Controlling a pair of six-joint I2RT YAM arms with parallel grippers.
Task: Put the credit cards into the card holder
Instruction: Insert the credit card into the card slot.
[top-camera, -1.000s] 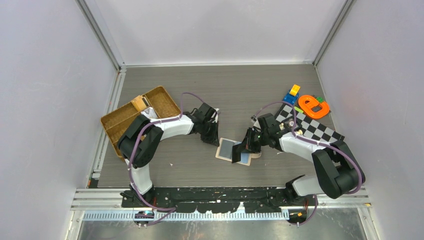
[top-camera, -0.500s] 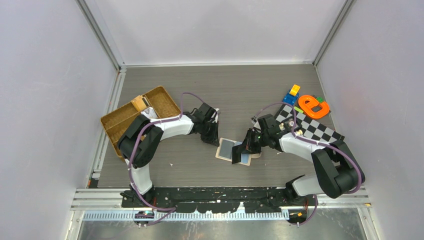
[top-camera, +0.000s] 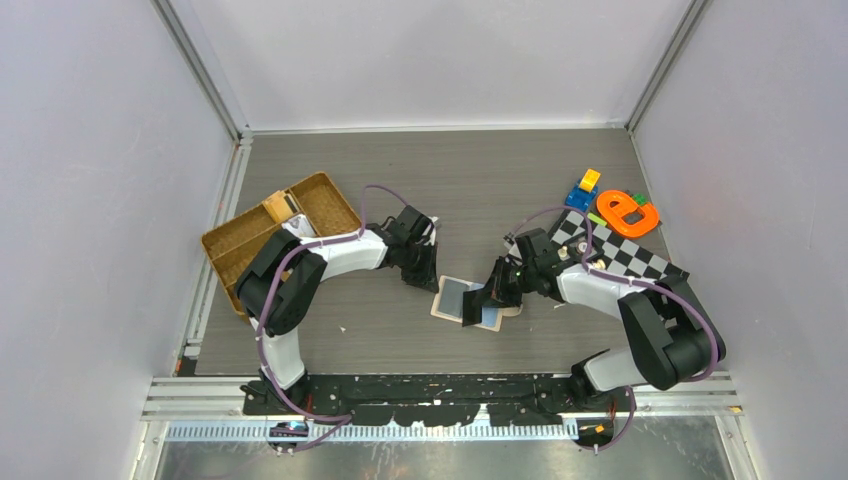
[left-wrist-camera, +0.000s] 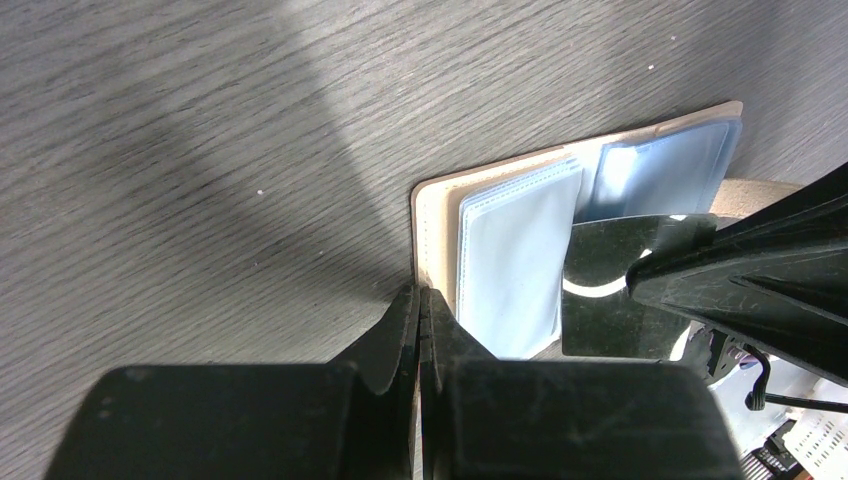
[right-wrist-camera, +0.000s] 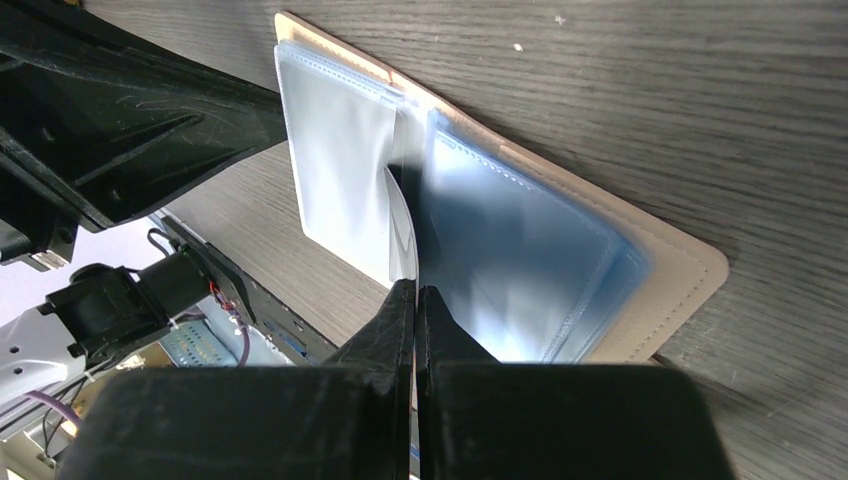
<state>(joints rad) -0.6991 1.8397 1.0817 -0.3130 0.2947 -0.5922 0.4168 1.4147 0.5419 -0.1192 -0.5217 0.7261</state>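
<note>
The card holder lies open, pockets up, on the grey wood-grain counter, a little toward 6 o'clock from the middle and between the two arms. Its peach-beige cover frames stacks of pale, clear sleeves fanned to either side of the fold. The left end effector comes in from the holder's 10 o'clock; in the left wrist view its fingers are pressed fully together, with the tips touching the outer edge of the beige cover. The right end effector reaches in from 3 o'clock and sits over the holder's fold. Its jaws are also closed, pinching a thin, slightly bowed sheet that rises between the two sleeve stacks. This looks like a credit card, though seen edge-on it could be a sleeve. A brown wicker tray sits at 9 o'clock on the counter. At 2 to 3 o'clock there is a checkered mat, with an orange toy and a blue and yellow block just beyond it.
</note>
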